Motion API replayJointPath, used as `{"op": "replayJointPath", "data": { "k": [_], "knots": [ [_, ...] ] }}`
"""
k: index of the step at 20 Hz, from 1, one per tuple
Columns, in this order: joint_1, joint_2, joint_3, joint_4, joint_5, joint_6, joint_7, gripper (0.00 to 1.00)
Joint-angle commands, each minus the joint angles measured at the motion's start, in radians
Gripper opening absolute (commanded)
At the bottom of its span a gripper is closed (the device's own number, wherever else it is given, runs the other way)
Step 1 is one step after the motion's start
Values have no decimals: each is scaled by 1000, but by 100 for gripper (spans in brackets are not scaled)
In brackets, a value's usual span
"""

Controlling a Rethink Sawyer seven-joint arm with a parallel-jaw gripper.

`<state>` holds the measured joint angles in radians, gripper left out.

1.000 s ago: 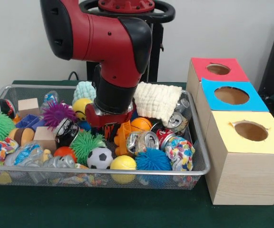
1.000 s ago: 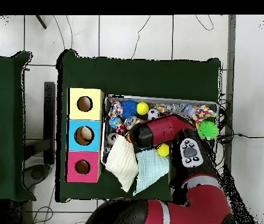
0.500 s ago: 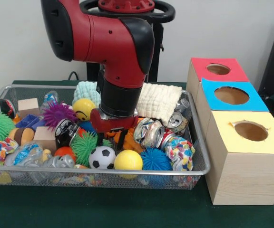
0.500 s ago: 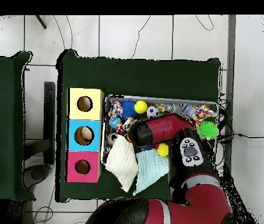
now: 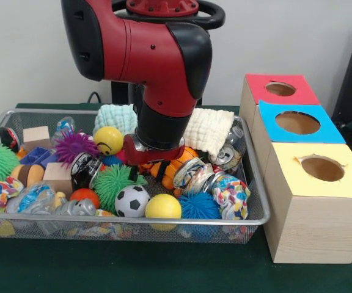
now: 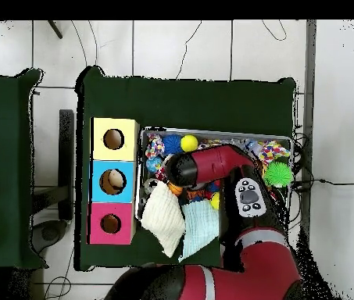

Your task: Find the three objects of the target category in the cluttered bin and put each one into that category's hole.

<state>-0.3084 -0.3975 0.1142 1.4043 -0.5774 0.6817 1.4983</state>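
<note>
1 gripper (image 5: 164,168), low among toys (image 5: 112,183)

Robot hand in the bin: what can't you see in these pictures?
- Gripper: in the front view its fingers show below the arm's wrist, spread open. In the overhead view the arm covers it.
- Orange toy: mostly behind the wrist, so its shape is unclear.
- Boxes: the yellow box, seen from the front, shows only a dark hole.
</note>
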Motion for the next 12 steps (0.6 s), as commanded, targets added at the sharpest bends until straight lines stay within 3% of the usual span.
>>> {"op": "replayJointPath", "data": {
  "k": [1,5,6,12],
  "knots": [
    [0,127,40,-105,44,275,-60,100],
    [-7,150,50,-172,40,367,-92,100],
    [-1,136,46,-130,36,349,-72,100],
    [-11,121,68,-96,33,320,-56,100]
  ]
}}
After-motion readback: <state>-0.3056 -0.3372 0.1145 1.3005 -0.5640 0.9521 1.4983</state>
